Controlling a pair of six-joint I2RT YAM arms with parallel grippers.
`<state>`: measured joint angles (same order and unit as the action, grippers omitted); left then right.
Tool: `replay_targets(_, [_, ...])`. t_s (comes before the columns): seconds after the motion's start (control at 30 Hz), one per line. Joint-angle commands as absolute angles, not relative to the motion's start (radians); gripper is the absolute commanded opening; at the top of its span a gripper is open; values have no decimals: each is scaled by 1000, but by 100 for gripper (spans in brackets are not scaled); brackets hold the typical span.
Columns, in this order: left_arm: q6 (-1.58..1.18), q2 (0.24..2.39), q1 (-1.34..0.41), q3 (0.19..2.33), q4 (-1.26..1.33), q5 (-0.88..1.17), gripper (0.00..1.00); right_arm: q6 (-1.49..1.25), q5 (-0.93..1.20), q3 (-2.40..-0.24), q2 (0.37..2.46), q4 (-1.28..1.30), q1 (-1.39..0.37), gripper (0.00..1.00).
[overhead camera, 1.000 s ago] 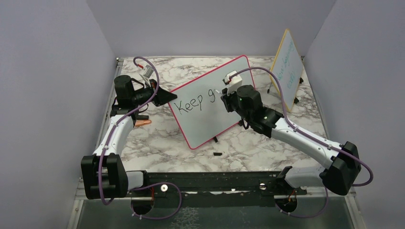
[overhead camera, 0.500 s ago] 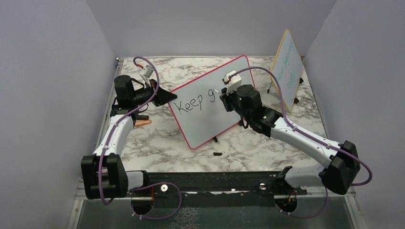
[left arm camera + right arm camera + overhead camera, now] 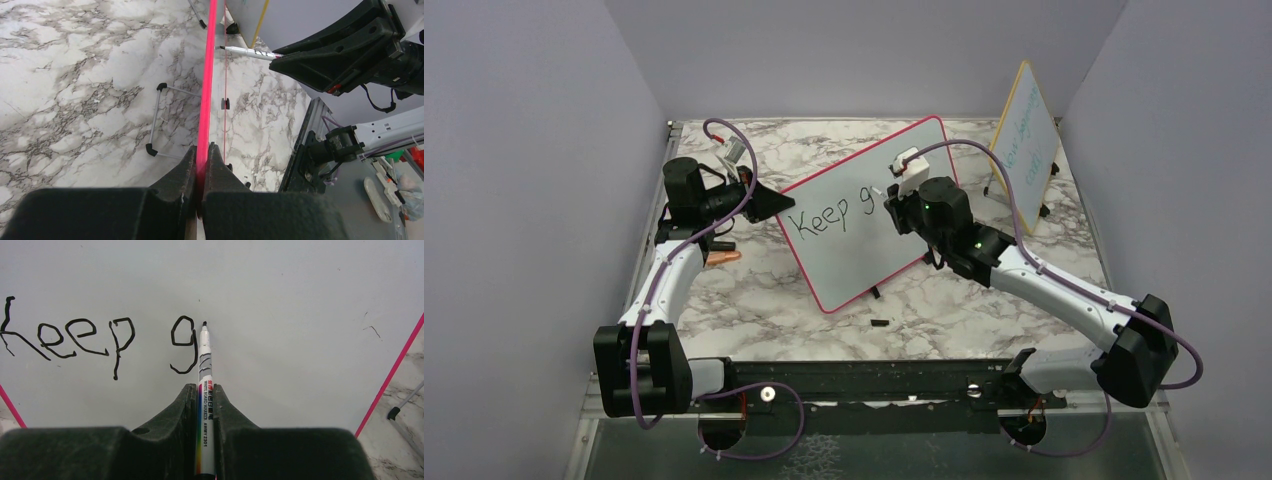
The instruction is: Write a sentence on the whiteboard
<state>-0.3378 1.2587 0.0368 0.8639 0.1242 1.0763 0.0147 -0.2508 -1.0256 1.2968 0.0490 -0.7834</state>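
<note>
- The whiteboard [image 3: 864, 215], white with a thin pink-red frame, stands propped at a tilt in the middle of the surface [image 3: 754, 290]. It is nearer the far edge than the near one, with its face turned toward the arms.
- The sentence [image 3: 90, 340] so far reads "Keep g" in black marker. It runs across the upper left part of the board, and the rest of the face is blank.
- The marker [image 3: 205, 390] is a white-barrelled whiteboard pen with a rainbow stripe. Its black tip sits just right of the top of the "g". I cannot tell whether the tip touches the board or is a hair off it.
- The right hand [image 3: 205, 405] is clenched on the marker's barrel, one finger on each side, in front of the board's upper middle.
- The left hand [image 3: 202, 155] is clenched on the board's pink frame at its left edge, and the frame runs straight out from between the fingers.
- A wire foot [image 3: 157, 120] with black tips rests on the surface behind the board, seen from the left wrist.
- A small black piece [image 3: 879, 323] lies on the surface just in front of the board's lower corner.
- The yellow-framed board [image 3: 1027, 140] with teal writing stands near the far right corner, apart from the whiteboard.
</note>
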Motion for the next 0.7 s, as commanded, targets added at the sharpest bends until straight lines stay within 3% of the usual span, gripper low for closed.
replay_targets(0.0, [-250,1284,19,856,54,1034,0,3,-216,-1026,1293,97,-777,0])
replay_targets(0.67, [-250,1288,18,857,55,1033,0,3,-300,-994,1272,143,-777,1])
